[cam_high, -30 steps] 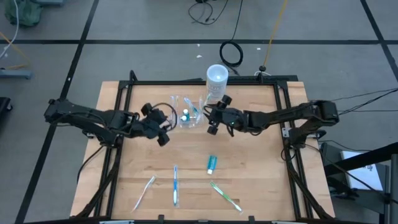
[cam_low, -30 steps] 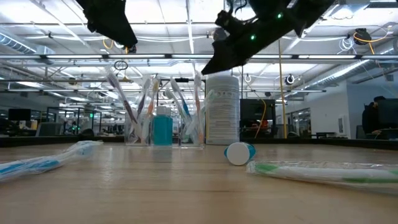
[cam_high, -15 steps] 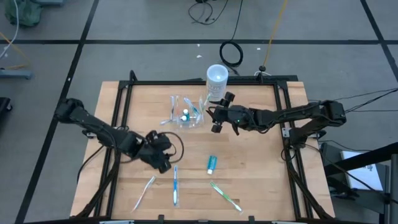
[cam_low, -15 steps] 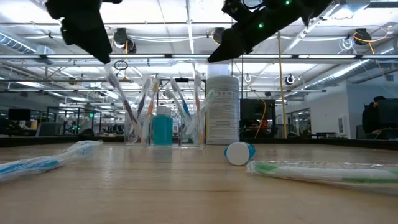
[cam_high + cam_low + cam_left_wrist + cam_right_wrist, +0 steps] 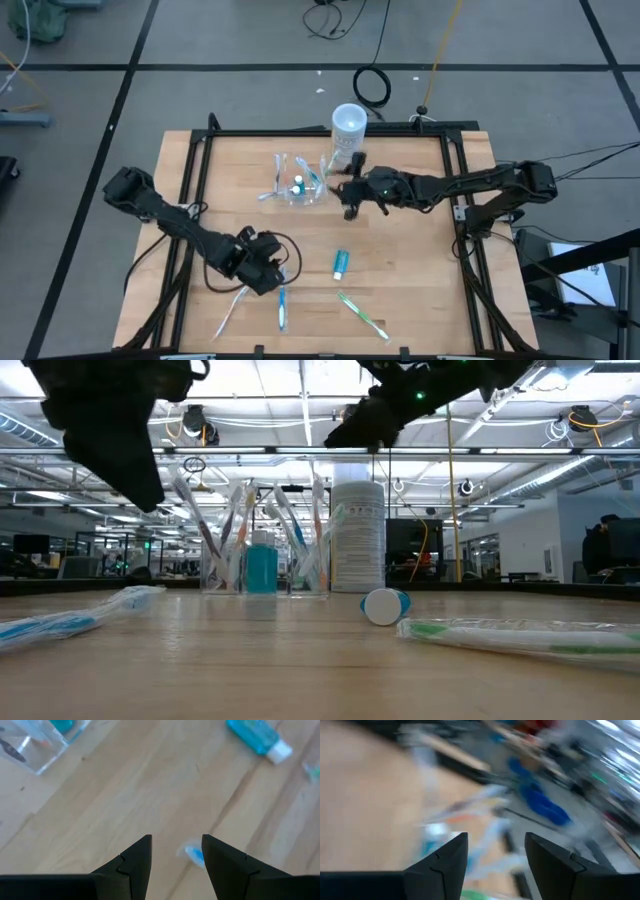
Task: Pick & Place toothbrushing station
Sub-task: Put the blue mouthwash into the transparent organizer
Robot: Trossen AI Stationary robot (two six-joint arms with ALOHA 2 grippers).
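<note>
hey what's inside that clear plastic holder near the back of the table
The clear holder holds several toothbrushes standing slanted and a small teal bottle. Their exact number can't be told, since they overlap behind the glinting plastic.

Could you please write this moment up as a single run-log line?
left gripper: open, over blue toothbrush | right gripper: open, beside toothbrushing station | station: not held | white cup: behind station

Bright even overhead light, ceiling light strips point(image 5: 300, 400) glaring in low view, soft faint shadows, right wrist view motion-blurred.
</note>
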